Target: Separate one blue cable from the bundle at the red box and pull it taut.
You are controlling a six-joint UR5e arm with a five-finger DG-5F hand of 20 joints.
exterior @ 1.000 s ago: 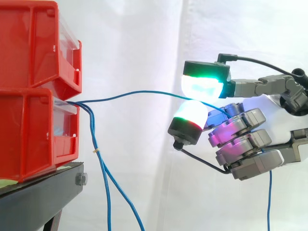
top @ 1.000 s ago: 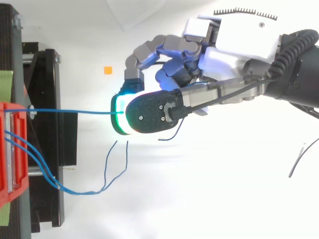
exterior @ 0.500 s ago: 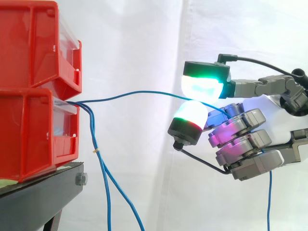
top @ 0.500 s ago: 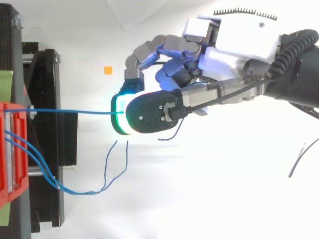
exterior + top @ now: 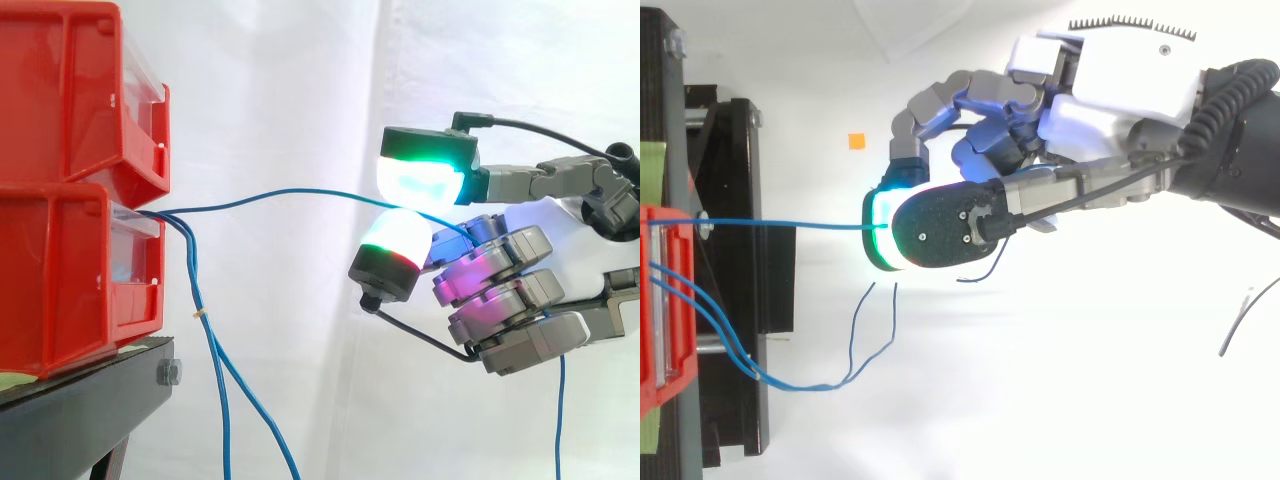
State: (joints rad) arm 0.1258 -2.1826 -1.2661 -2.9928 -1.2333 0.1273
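Note:
Two red bins are stacked at the left on a black stand. Out of the lower bin come several blue cables. One blue cable runs off to the right in a shallow arc, apart from the others. My hand pinches it between a green-glowing pad above and a white and red pad below. Its free end hangs down behind the hand. The other blue cables droop from the bin, tied together by a small band.
A white curtain hangs behind everything. A small orange marker lies on the white floor near the stand. Loose blue cable ends trail over the floor below the hand.

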